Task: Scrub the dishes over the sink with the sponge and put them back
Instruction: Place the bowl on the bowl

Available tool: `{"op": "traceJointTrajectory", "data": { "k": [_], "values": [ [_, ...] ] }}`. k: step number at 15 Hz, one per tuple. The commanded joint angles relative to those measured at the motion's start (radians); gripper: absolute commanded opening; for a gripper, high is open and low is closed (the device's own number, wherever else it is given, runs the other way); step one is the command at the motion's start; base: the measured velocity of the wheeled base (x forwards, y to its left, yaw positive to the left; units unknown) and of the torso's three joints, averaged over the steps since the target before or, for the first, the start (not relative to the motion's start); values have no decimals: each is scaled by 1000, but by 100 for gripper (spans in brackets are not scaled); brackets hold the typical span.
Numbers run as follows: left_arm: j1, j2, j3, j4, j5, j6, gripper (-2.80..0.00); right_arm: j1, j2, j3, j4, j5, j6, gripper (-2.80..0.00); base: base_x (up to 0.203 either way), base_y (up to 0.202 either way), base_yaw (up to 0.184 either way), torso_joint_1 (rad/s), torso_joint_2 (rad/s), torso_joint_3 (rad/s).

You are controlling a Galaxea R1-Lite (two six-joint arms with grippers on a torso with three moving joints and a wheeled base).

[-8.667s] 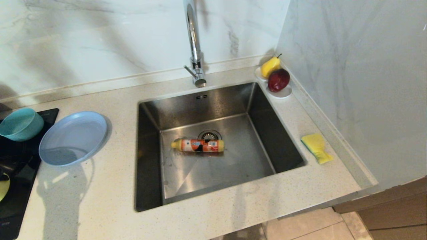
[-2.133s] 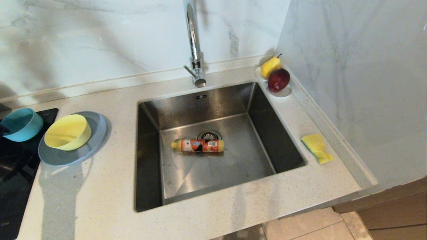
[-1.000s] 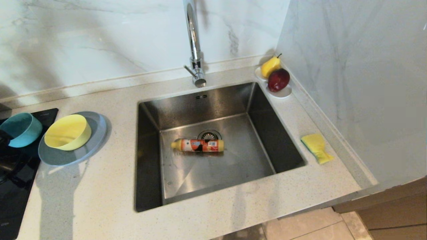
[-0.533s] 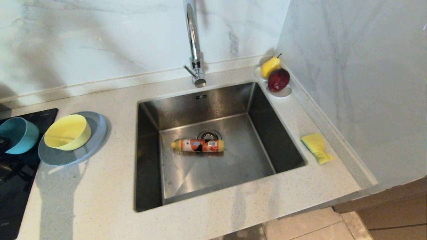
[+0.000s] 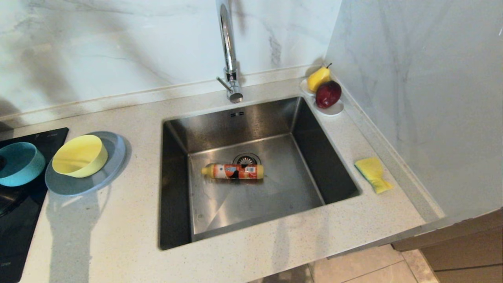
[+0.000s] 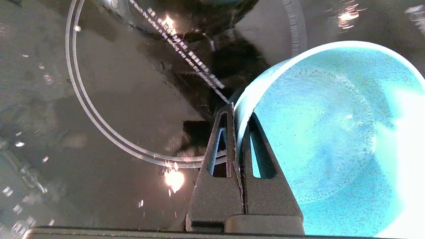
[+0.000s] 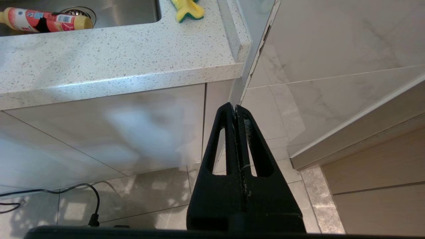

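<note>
The teal bowl [image 5: 21, 165] stands on the black cooktop [image 5: 19, 212] at the far left. My left gripper [image 6: 239, 111] is shut on its rim, one finger inside and one outside the teal bowl [image 6: 325, 132]. The pale yellow bowl [image 5: 79, 155] sits on the grey-blue plate [image 5: 112, 157] left of the sink [image 5: 251, 118]. The yellow sponge [image 5: 372, 174] lies on the counter right of the sink. My right gripper [image 7: 235, 106] hangs shut and empty beyond the counter's front edge, over the floor.
An orange detergent bottle [image 5: 232, 171] lies on the sink floor by the drain. The chrome faucet [image 5: 229, 51] rises behind the basin. A white dish with a pear and an apple [image 5: 332, 110] sits in the back right corner. A marble wall bounds the right side.
My left gripper has shut on the teal bowl's rim. The bowl has shifted a little toward the counter's front and sits more level. The right arm has not moved.
</note>
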Motion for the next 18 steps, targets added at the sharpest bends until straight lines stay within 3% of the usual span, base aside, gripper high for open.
{"op": "traceJointTrajectory", "data": {
  "k": [1, 4, 9, 14, 18],
  "values": [
    [-1, -80, -3, 23, -25, -13, -280, 0, 1, 0, 0, 0, 0, -280, 0, 0, 0, 0, 0, 0],
    [-6, -165, -6, 63, -62, -23, -280, 0, 1, 0, 0, 0, 0, -280, 0, 0, 0, 0, 0, 0],
    [-42, -283, -26, 171, -192, -75, -280, 0, 1, 0, 0, 0, 0, -280, 0, 0, 0, 0, 0, 0],
    [-176, -255, -2, 181, -184, -63, -280, 0, 1, 0, 0, 0, 0, -280, 0, 0, 0, 0, 0, 0],
    [-241, -196, 13, 171, -99, -34, -280, 0, 0, 0, 0, 0, 0, -280, 0, 0, 0, 0, 0, 0]
  ]
}}
